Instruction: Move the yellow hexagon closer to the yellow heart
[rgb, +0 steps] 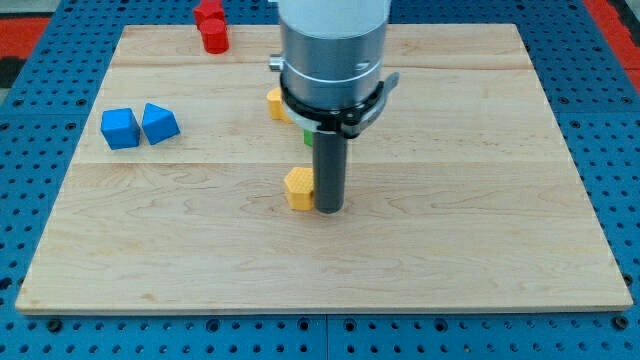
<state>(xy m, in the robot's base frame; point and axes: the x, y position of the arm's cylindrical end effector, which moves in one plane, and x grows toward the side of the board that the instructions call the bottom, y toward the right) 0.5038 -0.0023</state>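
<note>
A yellow hexagon block (297, 188) lies near the middle of the wooden board (450, 230). My tip (329, 209) stands right beside it on its right, touching or nearly touching. A second yellow block (276, 103), largely hidden behind the arm's grey body, lies above it toward the view's top; its shape cannot be made out. A sliver of a green block (308, 136) shows just behind the rod.
Two blue blocks (120, 128) (159, 122) lie side by side at the view's left. Red blocks (212, 26) stand at the board's top edge. The board rests on a blue pegboard (30, 180).
</note>
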